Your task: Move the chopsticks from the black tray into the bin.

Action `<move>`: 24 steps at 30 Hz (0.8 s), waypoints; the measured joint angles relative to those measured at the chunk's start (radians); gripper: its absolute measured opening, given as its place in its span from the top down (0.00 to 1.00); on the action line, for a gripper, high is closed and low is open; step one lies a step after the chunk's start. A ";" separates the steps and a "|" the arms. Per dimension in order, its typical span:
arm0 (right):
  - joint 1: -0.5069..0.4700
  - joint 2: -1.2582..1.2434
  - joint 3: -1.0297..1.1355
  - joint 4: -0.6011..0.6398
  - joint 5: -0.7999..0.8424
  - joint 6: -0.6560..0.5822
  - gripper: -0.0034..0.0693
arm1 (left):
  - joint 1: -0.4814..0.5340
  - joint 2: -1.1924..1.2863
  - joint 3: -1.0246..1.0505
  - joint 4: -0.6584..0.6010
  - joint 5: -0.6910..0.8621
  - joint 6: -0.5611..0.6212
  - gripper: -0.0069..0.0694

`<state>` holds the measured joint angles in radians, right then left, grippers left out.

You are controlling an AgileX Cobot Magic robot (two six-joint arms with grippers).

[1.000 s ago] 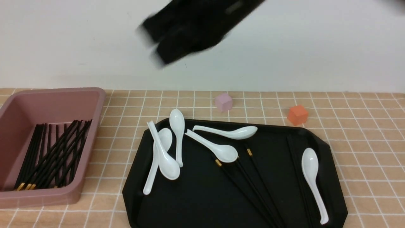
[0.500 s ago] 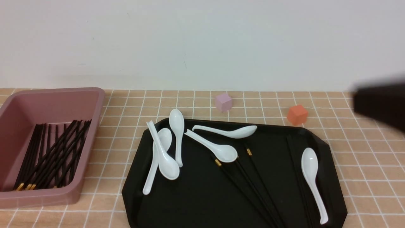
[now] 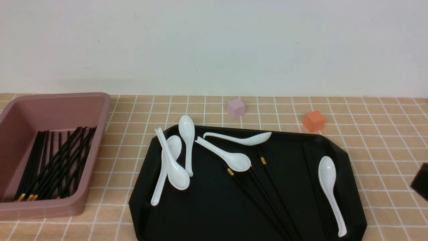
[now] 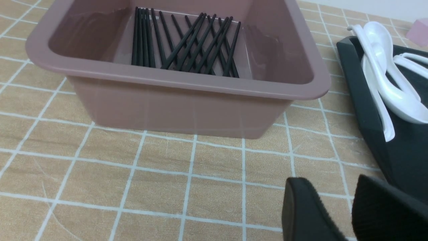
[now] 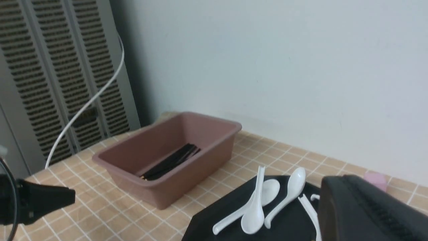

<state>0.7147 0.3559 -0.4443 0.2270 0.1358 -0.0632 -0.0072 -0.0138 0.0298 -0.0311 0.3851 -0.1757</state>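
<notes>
My right gripper (image 3: 420,182) hangs at the right edge of the front view, its fingers together with nothing in them. The left gripper (image 4: 329,180) has its fingers apart and empty, near the bin.

Inward from the right gripper, the black tray (image 3: 187,214) lies on the worktop (image 3: 394,140). In it I see four chopsticks (image 3: 254,202), slim, straight and black, hard to pick out against the glossy floor. Three lie slanted near one another, each with a small gold band; the fourth is by the spoon on the tray's right, no band that I can make out. Six white spoons (image 3: 235,162) share the tray, some overhanging its rim.

Left of the tray stands the dusty-pink bin (image 3: 96,154), holding a crisscrossed bunch of chopsticks, several gold-banded. Beyond the tray sit a pink block (image 3: 236,108) and an orange block (image 3: 314,121).
</notes>
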 joint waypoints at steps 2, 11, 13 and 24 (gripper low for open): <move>0.000 -0.001 0.000 0.000 0.000 0.000 0.93 | 0.000 0.000 0.000 0.000 0.000 0.000 0.60; 0.000 -0.005 0.001 0.001 0.002 0.000 0.92 | 0.000 0.000 0.000 0.000 0.000 0.000 0.60; 0.000 -0.016 0.002 -0.002 0.009 -0.001 0.91 | 0.000 0.000 0.000 0.000 0.000 0.000 0.60; -0.409 -0.254 0.282 -0.171 0.020 -0.033 0.90 | 0.000 0.000 0.000 0.000 0.000 0.000 0.60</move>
<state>0.3055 0.1018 -0.1619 0.0560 0.1558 -0.0965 -0.0072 -0.0138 0.0298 -0.0311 0.3851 -0.1757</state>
